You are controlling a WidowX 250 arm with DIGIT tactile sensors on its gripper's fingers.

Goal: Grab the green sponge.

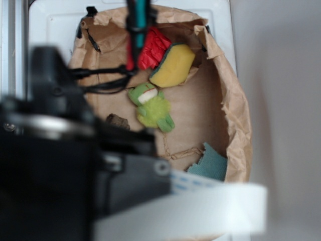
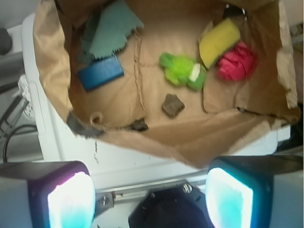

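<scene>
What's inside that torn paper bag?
In the bag: sponge, red toy, green plush, teal cloth, blue block, brown scraps. Anything beneath them is hidden.

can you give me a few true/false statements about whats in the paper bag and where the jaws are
1. The yellow sponge lies beside the red item, touching it. True.
2. The gripper is clamped on the sponge. False: its jaws are open and empty, well away from the sponge.
3. The lime-green plush toy sits on the floor of the paper bag, next to the sponge. True.
4. The blue block rests on top of the sponge. False: it lies across the bag from it, by the teal cloth.
5. The bag holds only the sponge. False: several other things lie in it.
</scene>
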